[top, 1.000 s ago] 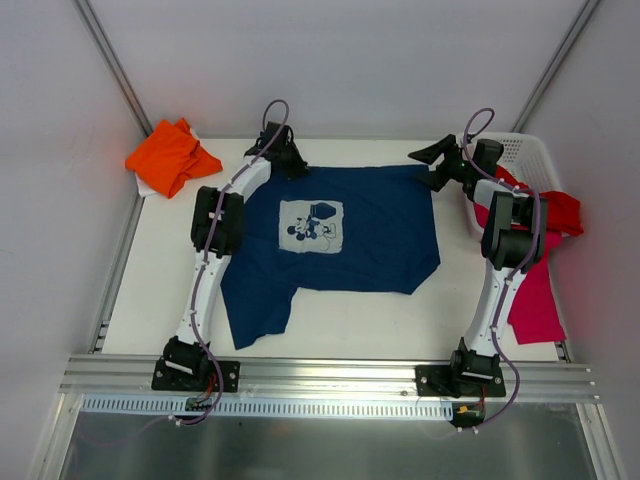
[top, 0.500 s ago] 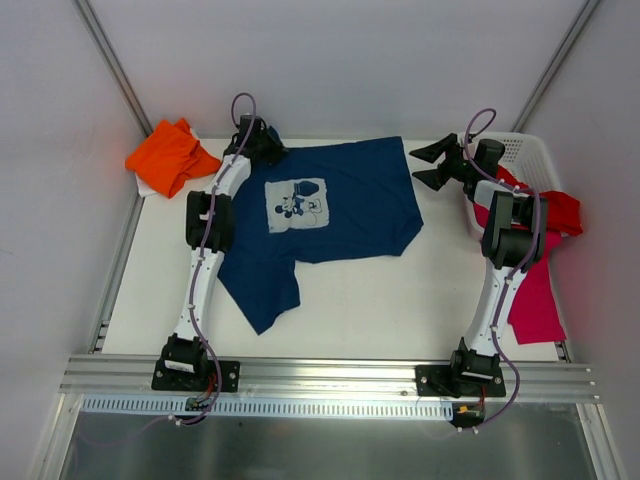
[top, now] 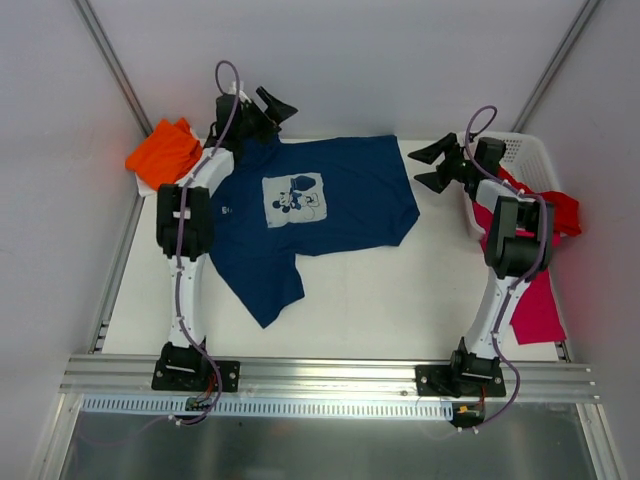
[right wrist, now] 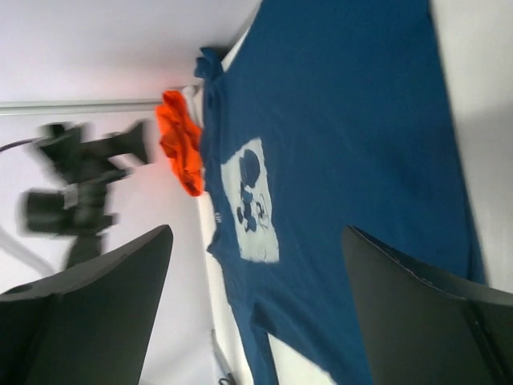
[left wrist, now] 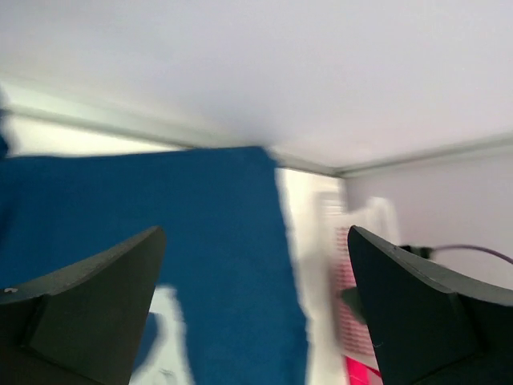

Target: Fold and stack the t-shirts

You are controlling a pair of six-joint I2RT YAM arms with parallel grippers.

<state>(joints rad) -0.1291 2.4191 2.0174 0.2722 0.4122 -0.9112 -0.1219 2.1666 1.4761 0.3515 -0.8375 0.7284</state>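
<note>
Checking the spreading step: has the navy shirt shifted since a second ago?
Yes. The navy shirt has slid left and toward the far wall, away from the basket and closer to the orange shirt.

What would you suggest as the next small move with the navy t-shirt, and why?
Probably lower the right hand onto the far right corner of the navy t-shirt and pinch it. The shirt lies print up but skewed, both hands are open and empty, and the right hand hovers just beside that corner; the left hand is raised over the far left edge.
</note>
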